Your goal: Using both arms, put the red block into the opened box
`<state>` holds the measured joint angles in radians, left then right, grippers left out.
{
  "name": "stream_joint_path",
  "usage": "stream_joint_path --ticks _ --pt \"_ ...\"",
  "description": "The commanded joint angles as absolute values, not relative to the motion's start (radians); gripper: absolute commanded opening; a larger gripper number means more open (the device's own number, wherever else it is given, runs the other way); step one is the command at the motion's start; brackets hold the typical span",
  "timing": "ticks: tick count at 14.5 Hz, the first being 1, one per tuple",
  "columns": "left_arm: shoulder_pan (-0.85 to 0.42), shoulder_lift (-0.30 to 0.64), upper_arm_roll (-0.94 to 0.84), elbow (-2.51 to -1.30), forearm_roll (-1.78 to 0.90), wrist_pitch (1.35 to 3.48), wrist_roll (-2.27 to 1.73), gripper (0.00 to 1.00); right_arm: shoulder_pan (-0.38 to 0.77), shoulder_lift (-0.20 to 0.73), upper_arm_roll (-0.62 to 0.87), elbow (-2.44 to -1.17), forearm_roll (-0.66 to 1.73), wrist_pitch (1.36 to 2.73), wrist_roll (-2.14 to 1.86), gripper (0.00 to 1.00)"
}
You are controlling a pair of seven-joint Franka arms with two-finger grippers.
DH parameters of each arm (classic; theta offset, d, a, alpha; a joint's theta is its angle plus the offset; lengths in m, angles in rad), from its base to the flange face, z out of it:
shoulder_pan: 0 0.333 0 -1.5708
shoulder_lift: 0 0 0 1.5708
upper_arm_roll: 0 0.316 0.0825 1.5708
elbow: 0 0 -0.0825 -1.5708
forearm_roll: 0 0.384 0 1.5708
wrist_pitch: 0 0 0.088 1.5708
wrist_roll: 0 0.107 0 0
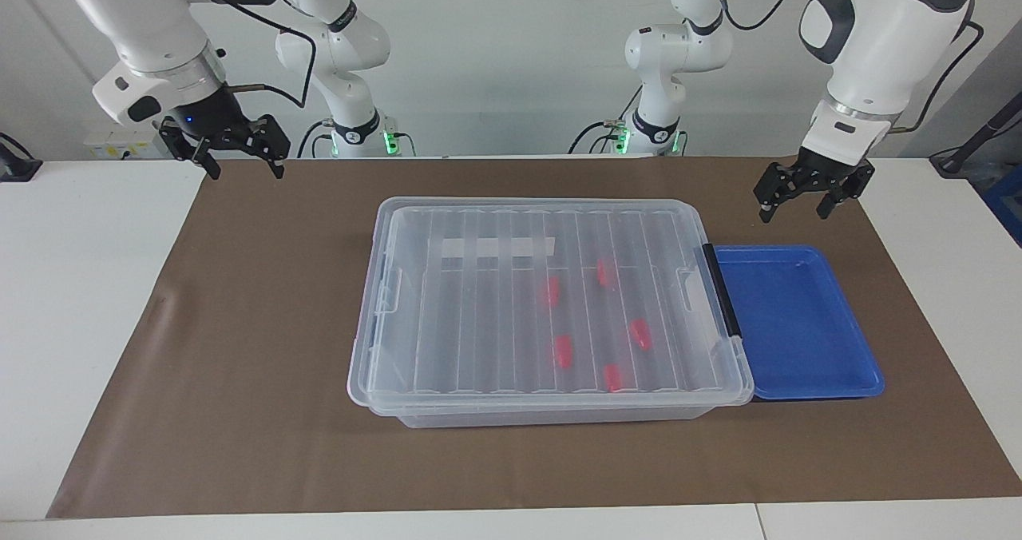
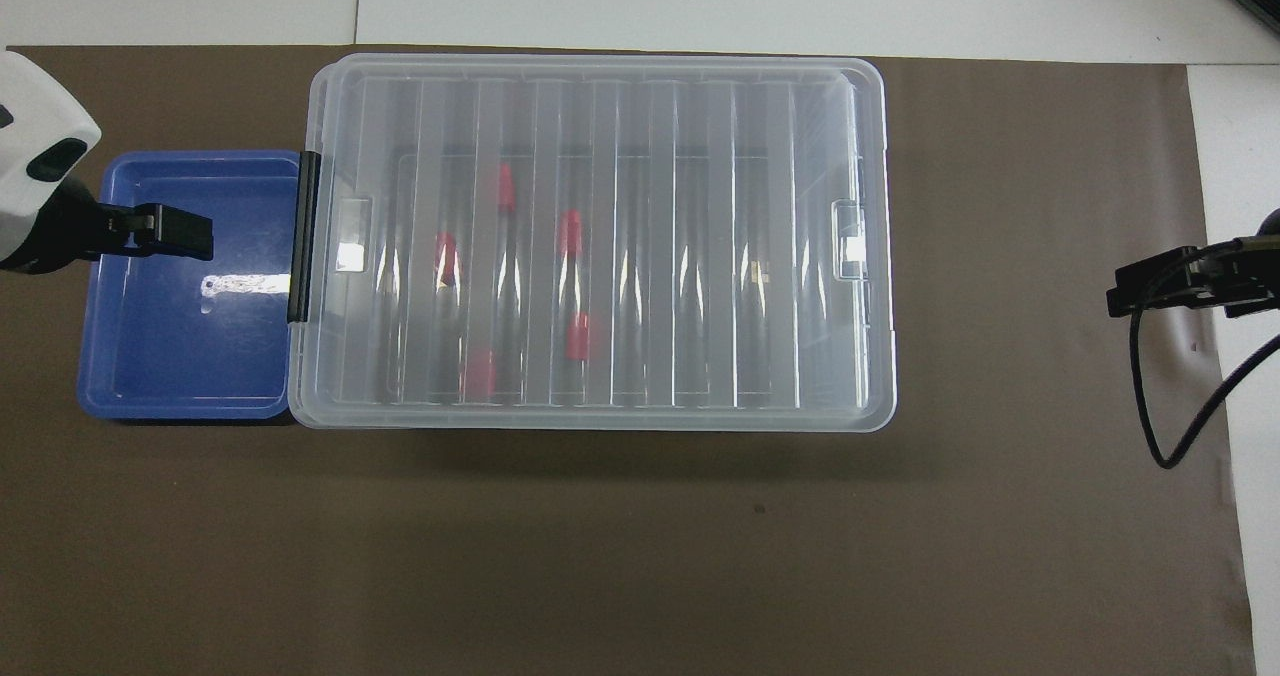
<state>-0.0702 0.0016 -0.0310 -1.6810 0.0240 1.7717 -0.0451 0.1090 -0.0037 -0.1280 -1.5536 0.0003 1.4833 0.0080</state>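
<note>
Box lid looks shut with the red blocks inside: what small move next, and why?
Probably none beyond parking the arms. All five red blocks lie inside the box under its closed lid, and the blue tray holds nothing. The left gripper and right gripper hang open, off the box.

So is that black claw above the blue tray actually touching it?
Apart. The facing view shows the left gripper raised, open, bare mat between it and the blue tray.

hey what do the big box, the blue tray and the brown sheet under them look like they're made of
Box: probably clear glossy plastic, since the red blocks show through its ribbed lid.
Blue tray: likely moulded plastic, shiny with glare.
Brown sheet: matte, maybe paper or thin mat, rippled near one edge.
</note>
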Motion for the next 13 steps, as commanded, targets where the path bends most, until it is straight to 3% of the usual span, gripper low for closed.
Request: stream_joint_path --ticks 1,13 --pt "-0.080 -0.023 -0.020 -1.697 0.008 1.752 -0.040 1.00 0.100 -0.009 -0.117 -1.569 -0.008 1.486 0.021 1.00" --pt "-0.080 -0.044 -0.021 -1.681 -0.009 1.700 -0.040 1.00 0.098 -0.008 -0.115 -1.549 -0.031 1.457 0.014 1.00"
